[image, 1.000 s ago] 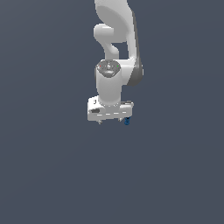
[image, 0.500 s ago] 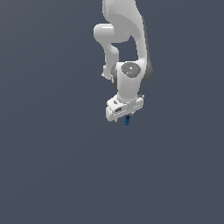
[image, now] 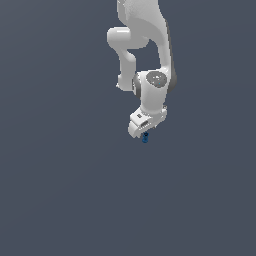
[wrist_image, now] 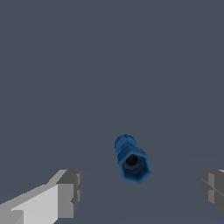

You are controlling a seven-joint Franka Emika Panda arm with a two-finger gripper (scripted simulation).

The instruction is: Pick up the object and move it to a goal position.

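Swung right and slightly up since a second ago in the exterior view, end effector (image: pixel 144 134) above object (image: pixel 145 139); in the wrist view, wide open, fingers (wrist_image: pixel 65 192) flanking ungrasped object (wrist_image: pixel 131 159), pickup and transport pending.

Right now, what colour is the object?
Blue, with a dark hole at its end; the object shows best in the wrist view.

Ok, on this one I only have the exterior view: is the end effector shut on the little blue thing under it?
Observer: No. The wrist view shows the end effector open, its fingers wide apart, neither touching the blue object.
Operator: What shape is it?
Observer: Elongated, with a hexagonal end and a dark hole in that end.
Operator: Is it lined up between the fingers?
Observer: Yes, roughly midway between them.
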